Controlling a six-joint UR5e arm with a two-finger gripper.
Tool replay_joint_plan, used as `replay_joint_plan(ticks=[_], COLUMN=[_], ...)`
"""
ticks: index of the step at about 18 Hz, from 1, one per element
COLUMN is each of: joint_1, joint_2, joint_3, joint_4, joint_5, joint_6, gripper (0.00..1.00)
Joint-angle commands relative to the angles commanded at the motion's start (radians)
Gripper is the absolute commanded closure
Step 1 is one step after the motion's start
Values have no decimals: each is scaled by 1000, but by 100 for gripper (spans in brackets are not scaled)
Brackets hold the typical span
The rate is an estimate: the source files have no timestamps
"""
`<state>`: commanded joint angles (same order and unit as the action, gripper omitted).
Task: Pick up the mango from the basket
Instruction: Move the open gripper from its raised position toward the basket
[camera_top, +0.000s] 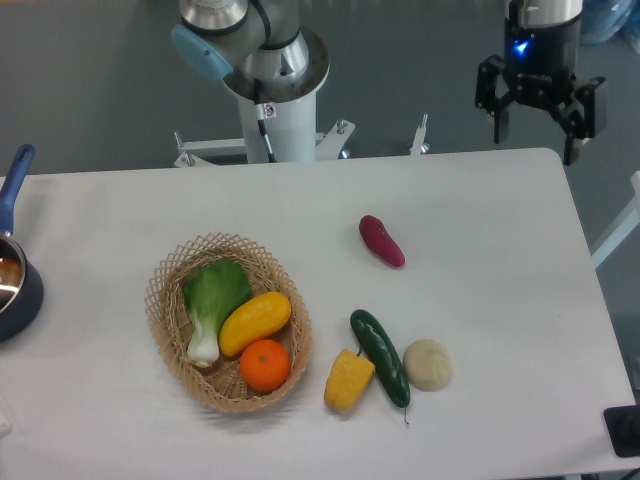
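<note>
The mango (255, 322), a glossy yellow oval fruit, lies in the middle of the tan wicker basket (166, 318) at the table's lower left. It rests between a green leafy vegetable (212, 296) and a round orange (265, 365). My gripper (534, 128) hangs open and empty above the table's far right edge, well away from the basket.
A purple sweet potato (382, 241) lies mid-table. A blocky yellow pepper-like piece (348, 380), a dark green cucumber (380, 357) and a beige round piece (427, 364) lie right of the basket. A dark blue pot (12, 280) sits at the left edge. The arm's base (272, 95) stands at the back.
</note>
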<state>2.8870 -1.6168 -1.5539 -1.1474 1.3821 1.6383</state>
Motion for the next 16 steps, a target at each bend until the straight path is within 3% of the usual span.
replay_joint_plan(ticks=[5,8,11,16], joint_1=[2,3,3,-18], joint_2=[2,5,14,28], joint_3=[-20,-66,-112,-185], joint_4=[14,23,64,152], joint_5=[2,-8,-38,-43], joint_6=[-2,-12,-24,-196], gripper=[0,0,0,0])
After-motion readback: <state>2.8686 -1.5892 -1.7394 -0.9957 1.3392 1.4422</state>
